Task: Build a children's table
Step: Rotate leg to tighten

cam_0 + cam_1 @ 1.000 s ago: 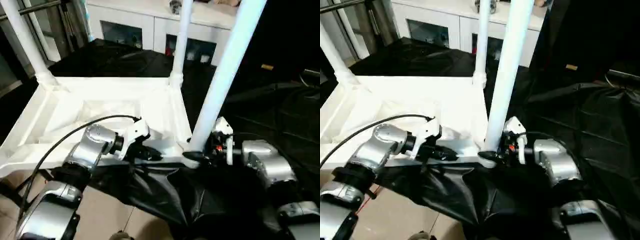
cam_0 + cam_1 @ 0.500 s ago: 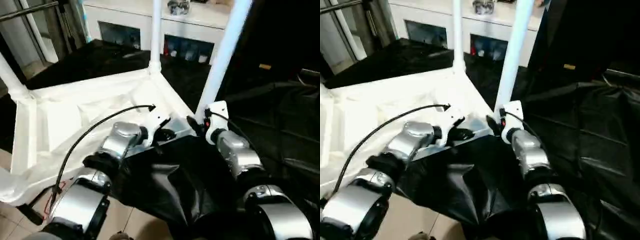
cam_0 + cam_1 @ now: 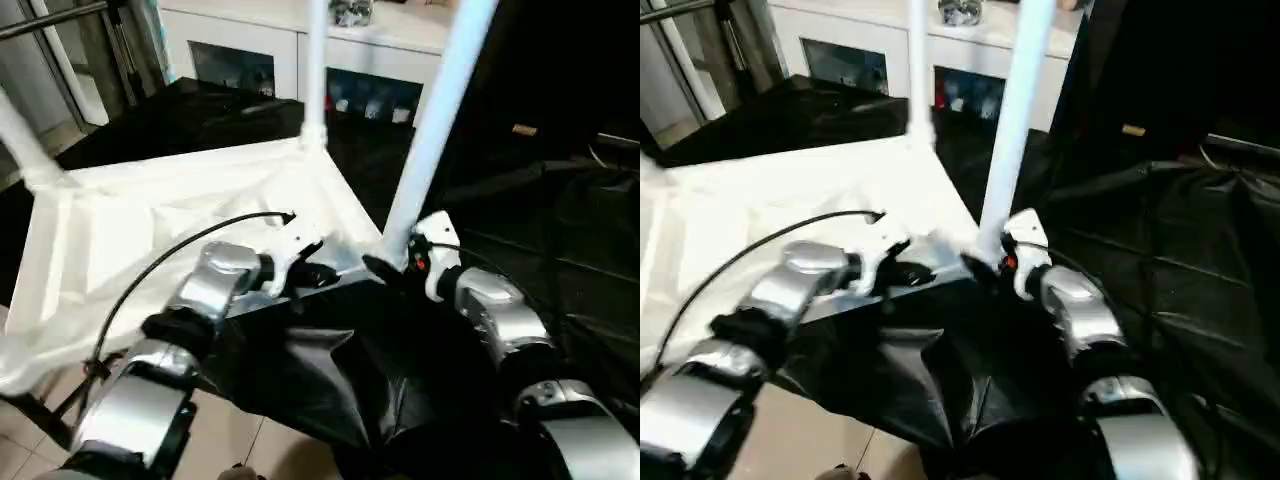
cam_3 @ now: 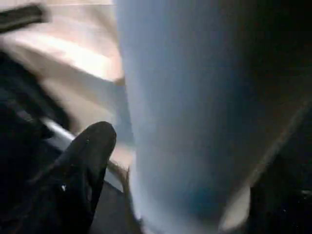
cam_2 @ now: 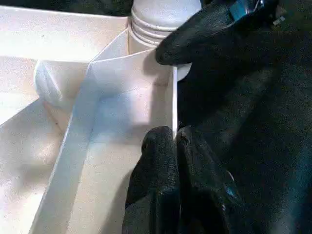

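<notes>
Black sheeting (image 3: 330, 380) covers the work surface across the lower middle of the head views, with a white cabinet (image 3: 250, 40) along the top edge. At centre, the left gripper (image 3: 318, 275) has its 2 fingers (image 5: 165, 161) pressed together on the thin near wall of the tabletop (image 3: 150, 230), which lies upside down, ribs showing, filling the left half of the frame. Just right of centre the right gripper (image 3: 385, 268) sits at the foot of the near leg (image 3: 430, 120); its fingers stand apart on either side of the tube, and I cannot tell whether they touch it. In the left wrist view one right finger lies against the ribbed socket (image 5: 163, 14) where that leg enters the corner. 3 legs stand up from the tabletop: the near one at right of centre, a far one (image 3: 315, 70) at top centre, and 1 (image 3: 20, 130) at the upper left edge. The fourth corner, lower left, is cut off by the frame, so I cannot say if its leg is in. As I judge it, the step in hand is finishing the near leg's seating; next comes closing the right gripper on the tube's foot again to keep seating it, while the left steadies the wall. A black cable (image 3: 170, 270) loops over the left forearm, and the loose sheeting bunched under the near edge could snag either arm.
</notes>
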